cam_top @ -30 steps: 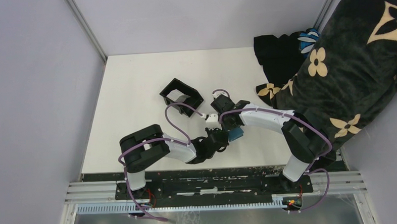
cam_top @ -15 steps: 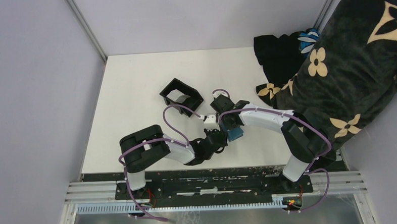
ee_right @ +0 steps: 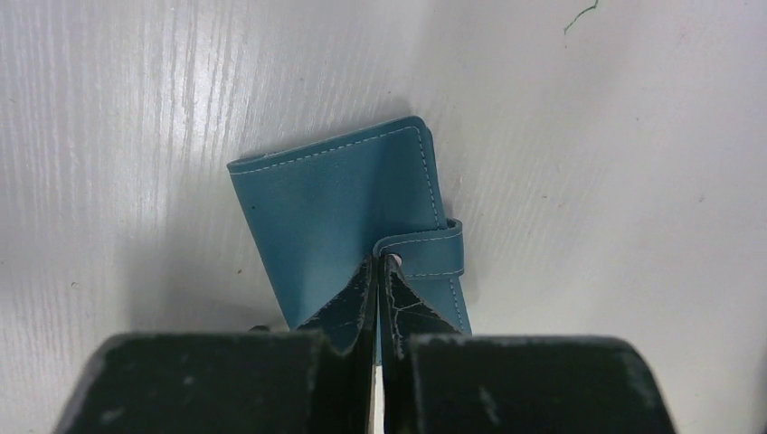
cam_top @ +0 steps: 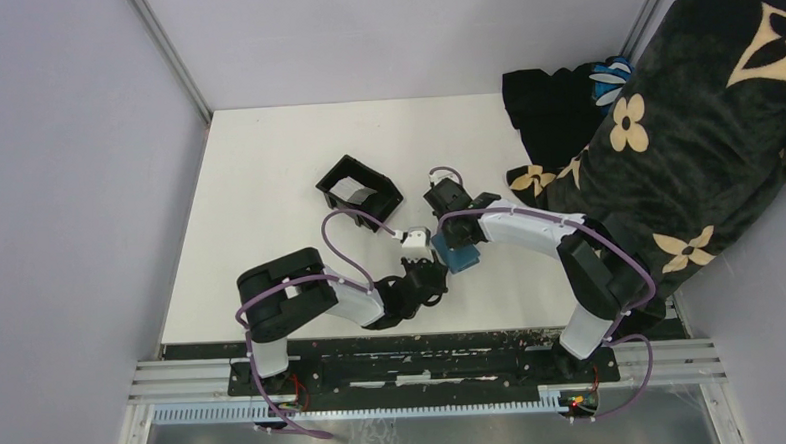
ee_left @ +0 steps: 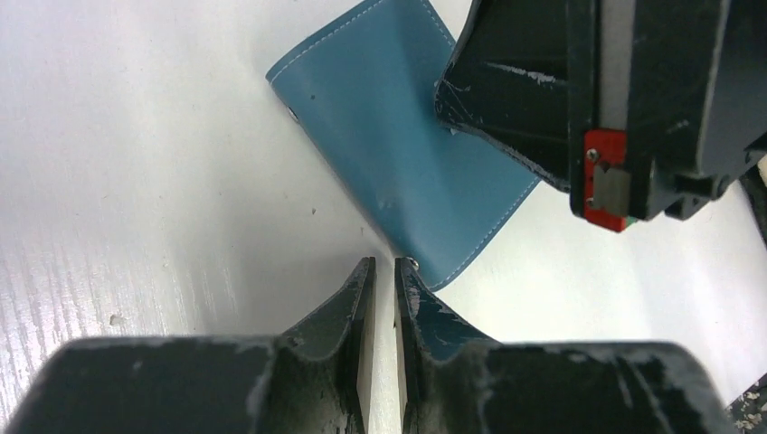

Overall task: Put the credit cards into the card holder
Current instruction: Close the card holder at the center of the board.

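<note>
**Wallet closed, strap in the right jaws: open it before any card goes in**

The wallet [ee_right: 326, 212] lies closed and flat on the table [ee_right: 136, 136], just ahead of both arms, with its strap [ee_right: 425, 249] wrapped over one long edge. Your right gripper [ee_right: 380, 260] stands over it with its jaws all but together. Its tips are at the strap's free end and appear to be nipping it. Your left gripper [ee_left: 384, 264] sits low on the table just beside the wallet's near corner. Its jaws are down to a slit, and nothing can be made out between them. No cards show plainly. A pale patch inside the box [cam_top: 331, 173], well apart toward mid-table, may be them, but the overhead view is too small to tell.

The step in hand looks to be undoing the strap. To do it well, peel the strap back and away from the cover rather than straight up, or the whole wallet will likely lift with it. The wallet looks light and apt to slide on the smooth top. Bring the left fingertips onto the cover near that corner and press down before you pull. Mind the crowding: in the left wrist view the right gripper's body looms just above the left tips. Once the strap is free, fold the cover fully open so the pocket faces up, and only then go for a card.
</note>
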`<move>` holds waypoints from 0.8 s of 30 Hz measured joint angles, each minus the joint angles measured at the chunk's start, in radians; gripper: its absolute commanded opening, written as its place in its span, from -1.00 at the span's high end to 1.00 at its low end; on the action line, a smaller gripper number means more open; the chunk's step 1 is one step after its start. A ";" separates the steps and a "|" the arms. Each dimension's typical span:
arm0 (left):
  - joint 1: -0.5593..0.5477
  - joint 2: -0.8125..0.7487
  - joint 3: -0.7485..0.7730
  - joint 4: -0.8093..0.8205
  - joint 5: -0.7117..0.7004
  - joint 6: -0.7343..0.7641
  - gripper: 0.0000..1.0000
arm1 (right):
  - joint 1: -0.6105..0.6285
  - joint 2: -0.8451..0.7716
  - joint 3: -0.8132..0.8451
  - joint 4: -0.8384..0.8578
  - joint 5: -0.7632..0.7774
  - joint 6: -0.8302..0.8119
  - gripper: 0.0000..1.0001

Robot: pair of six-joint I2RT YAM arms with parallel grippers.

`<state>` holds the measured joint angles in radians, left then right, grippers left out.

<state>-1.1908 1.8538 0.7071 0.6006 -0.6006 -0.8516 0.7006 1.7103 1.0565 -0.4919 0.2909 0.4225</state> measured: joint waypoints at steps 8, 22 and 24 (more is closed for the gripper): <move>-0.001 -0.010 -0.010 -0.008 -0.019 0.000 0.48 | 0.001 -0.010 -0.003 0.010 -0.055 -0.001 0.30; -0.001 -0.231 -0.042 -0.164 -0.125 0.024 0.38 | 0.026 -0.134 0.047 -0.039 0.000 -0.022 -0.08; -0.001 -0.281 -0.037 -0.225 -0.150 0.034 0.33 | 0.026 -0.171 0.045 -0.038 0.053 -0.025 -0.30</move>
<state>-1.1915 1.5730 0.6697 0.3752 -0.7509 -0.8173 0.7265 1.5391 1.1019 -0.5301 0.3439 0.3973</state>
